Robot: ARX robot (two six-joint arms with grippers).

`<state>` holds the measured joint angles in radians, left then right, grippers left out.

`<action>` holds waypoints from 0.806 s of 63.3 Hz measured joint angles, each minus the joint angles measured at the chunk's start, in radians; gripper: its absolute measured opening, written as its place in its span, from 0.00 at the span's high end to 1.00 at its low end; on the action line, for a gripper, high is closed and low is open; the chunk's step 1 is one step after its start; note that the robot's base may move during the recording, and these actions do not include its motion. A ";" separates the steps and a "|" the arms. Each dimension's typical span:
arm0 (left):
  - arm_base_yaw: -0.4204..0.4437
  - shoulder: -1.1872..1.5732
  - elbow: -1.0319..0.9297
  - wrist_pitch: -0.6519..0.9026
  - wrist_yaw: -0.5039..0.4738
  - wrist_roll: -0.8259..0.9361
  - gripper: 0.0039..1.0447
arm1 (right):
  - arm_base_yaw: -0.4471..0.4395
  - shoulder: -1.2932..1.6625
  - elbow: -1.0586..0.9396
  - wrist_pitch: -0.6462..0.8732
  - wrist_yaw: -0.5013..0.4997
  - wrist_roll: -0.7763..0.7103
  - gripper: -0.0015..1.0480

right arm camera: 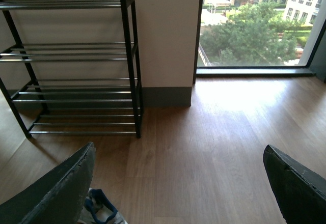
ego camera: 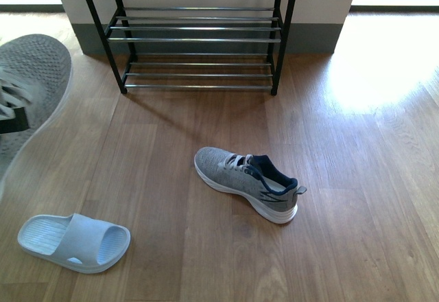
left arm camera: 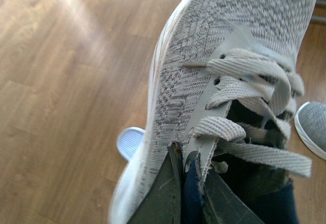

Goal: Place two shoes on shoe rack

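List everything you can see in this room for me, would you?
Sneaker on floor: one, grey with white sole, mid-floor.
Held sneaker: one, grey, raised at the left.
Shoe rack: one, black frame, silver bars, against the wall.
Slipper: one, pale blue, floor, near left.
Floor: one, brown wood.
Windows: two, clear, one on each side of the rack, trees outside.
Left hand: one, dark, shut on Held sneaker.
Right hand: one, dark, open, over floor.

The shoe rack (ego camera: 195, 38) is set against the wall (ego camera: 322, 0). One shoe (ego camera: 247, 182) is laid on the floor (ego camera: 357, 233) in front of the rack. The other shoe (ego camera: 34, 75) is held up off the floor, left of the rack. A slipper (ego camera: 74, 241) is laid further forward, also left of the rack.
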<state>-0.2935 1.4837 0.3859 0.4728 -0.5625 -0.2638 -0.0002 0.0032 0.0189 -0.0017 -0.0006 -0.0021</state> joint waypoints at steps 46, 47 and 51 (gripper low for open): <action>-0.176 -0.651 -0.193 -0.106 -0.313 0.190 0.99 | 0.000 0.000 0.000 0.000 0.000 0.000 0.09; -0.176 -0.651 -0.193 -0.106 -0.313 0.190 0.99 | 0.000 0.000 0.000 0.000 0.000 0.000 0.09; -0.176 -0.651 -0.193 -0.106 -0.313 0.190 0.99 | 0.000 0.000 0.000 0.000 0.000 0.000 0.09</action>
<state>-0.4694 0.8330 0.1928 0.3668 -0.8757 -0.0742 -0.0002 0.0029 0.0189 -0.0017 -0.0002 -0.0021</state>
